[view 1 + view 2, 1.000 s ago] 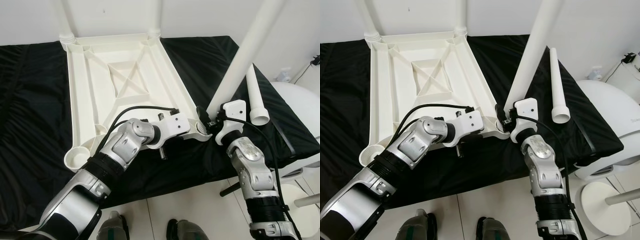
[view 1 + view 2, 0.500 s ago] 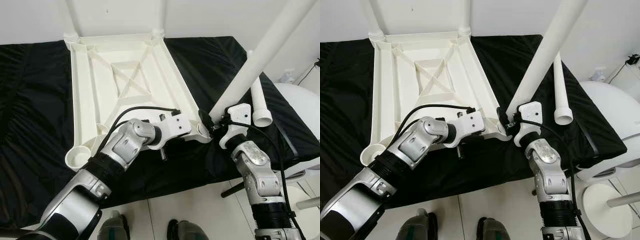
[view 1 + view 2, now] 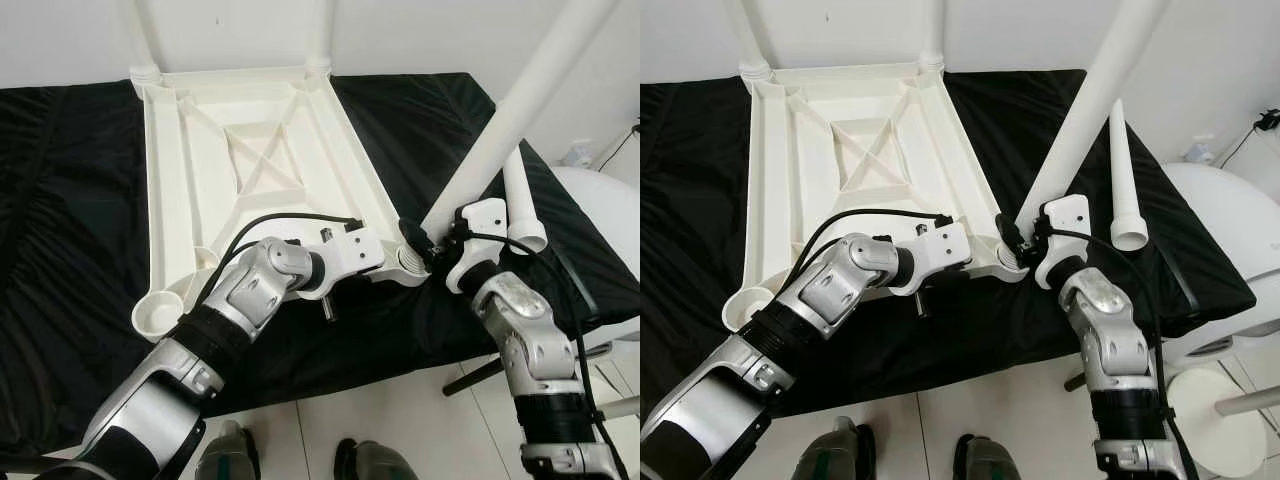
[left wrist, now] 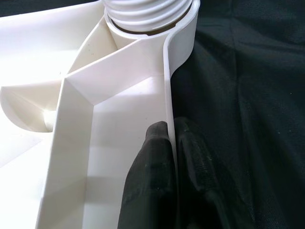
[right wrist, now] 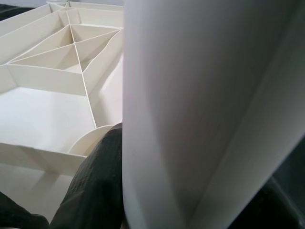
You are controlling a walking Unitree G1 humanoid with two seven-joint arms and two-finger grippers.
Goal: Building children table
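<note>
The white table top (image 3: 250,160) lies upside down on the black cloth, with two legs (image 3: 318,35) standing in its far corners. My left gripper (image 4: 170,128) is shut on the table top's rim beside the near right corner socket (image 3: 405,265). Just right of that corner, my right gripper (image 3: 428,238) is shut on a long white leg (image 3: 510,110) that leans up to the right. The leg's threaded end (image 4: 147,9) sits in that socket. A black finger (image 5: 100,176) presses the leg's side. The near left socket (image 3: 157,317) holds nothing.
Another loose white leg (image 3: 1123,190) lies on the cloth at the right. A round white piece of furniture (image 3: 1230,230) on a pedestal base (image 3: 1210,420) stands right of the bed. My feet (image 3: 225,455) stand on the tile floor by the cloth's near edge.
My right arm has shifted right and the held leg leans further right, its lower end staying at the corner socket. The left gripper keeps its hold on the rim.
</note>
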